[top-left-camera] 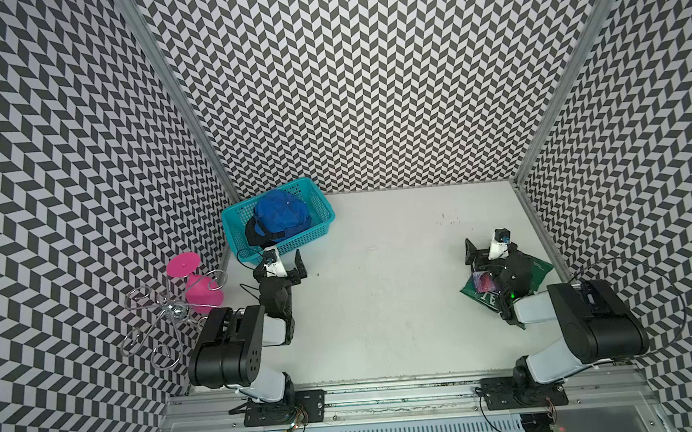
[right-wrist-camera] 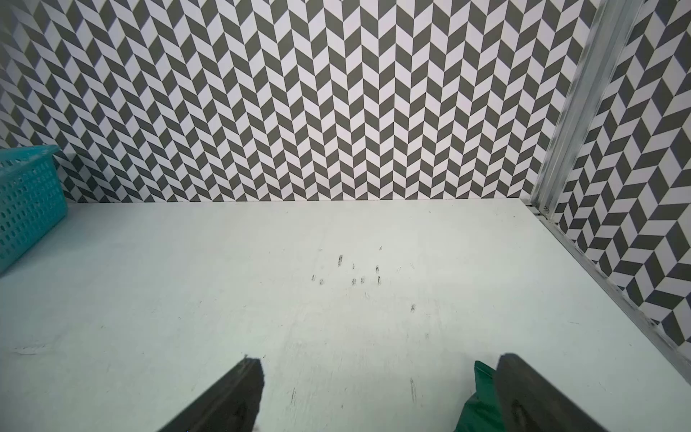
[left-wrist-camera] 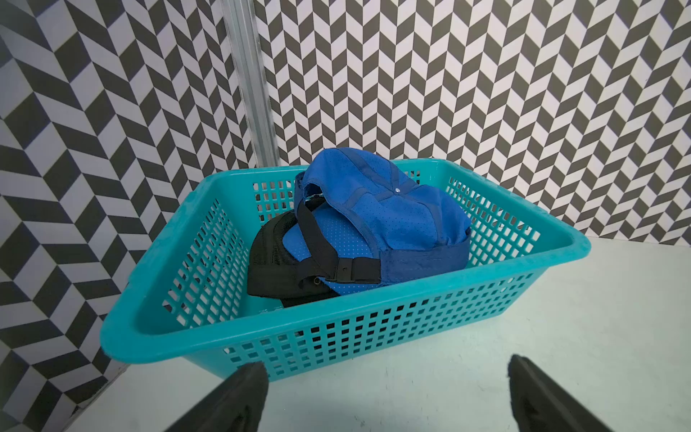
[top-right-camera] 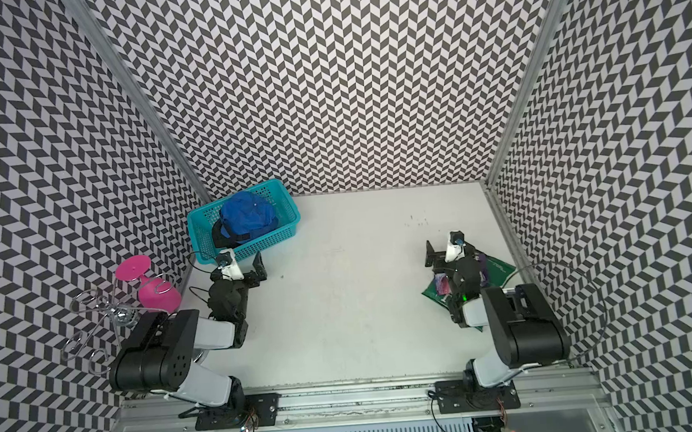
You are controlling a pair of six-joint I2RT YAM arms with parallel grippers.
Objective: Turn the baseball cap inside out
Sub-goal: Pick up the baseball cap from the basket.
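at the far left corner of the white table [top-left-camera: 383, 298], in both top views, a blue baseball cap [top-left-camera: 281, 213] sits inside a teal basket [top-left-camera: 308, 236]. the left gripper [top-left-camera: 281, 255] hangs just in front of the basket's near wall, jaws spread wide and holding nothing. the cap lies straight ahead of it, beyond the rim. the right gripper [top-left-camera: 489, 245] is well apart on the opposite side of the table, above a green packet [top-left-camera: 542, 269], its jaws also wide and empty. the left arm is plainly the nearer one.

in the left wrist view, the basket fills the middle, and the two dark fingers [left-wrist-camera: 243, 396] stand apart just short of the basket wall. the cap's crown rises above the rim. what looks like a second, black cap pokes out from under it toward the left wall. the blue cap's back strap [left-wrist-camera: 351, 271] faces the gripper at a slant, so the cap's long axis runs slantwise to the line of reach, not straight across it. a reach would likely have to go up over the rim, then down onto the crown or strap.

in the right wrist view, only bare table lies ahead of the spread fingers. a corner of the basket [right-wrist-camera: 30, 194] shows far off to one side, and the cap itself is out of sight
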